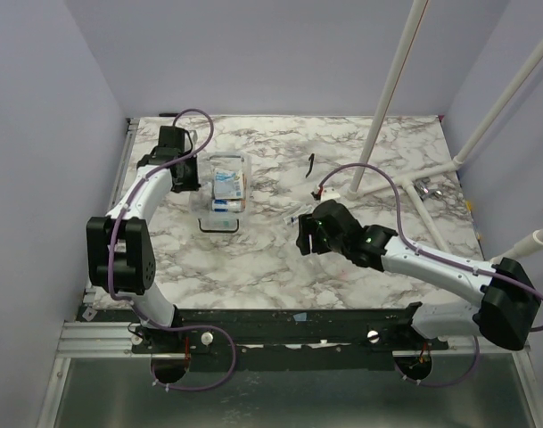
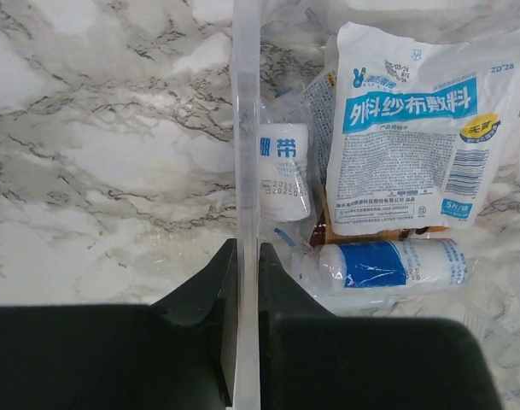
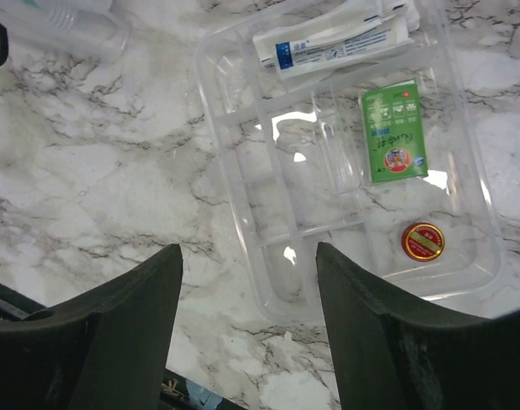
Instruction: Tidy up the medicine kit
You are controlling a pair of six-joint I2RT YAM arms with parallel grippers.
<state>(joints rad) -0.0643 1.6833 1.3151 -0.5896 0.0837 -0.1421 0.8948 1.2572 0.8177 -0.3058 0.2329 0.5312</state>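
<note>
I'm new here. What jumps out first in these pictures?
The left tool pinches the clear wall of the medicine kit, packed with a big white-and-blue packet and bandage rolls. The right tool hangs open above a clear tray holding a green packet and a red tin.

On the white packet [image 2: 413, 128], the characters 外科纱布敷料 are printed in white on a blue band, with 无菌 on a yellow badge and "5片" in a blue corner patch. On the small roll [image 2: 285, 171], 带 is seen in blue above digits beginning 2025. The print on the green packet [image 3: 394, 131] and the red tin [image 3: 423, 241] cannot be read.
</note>
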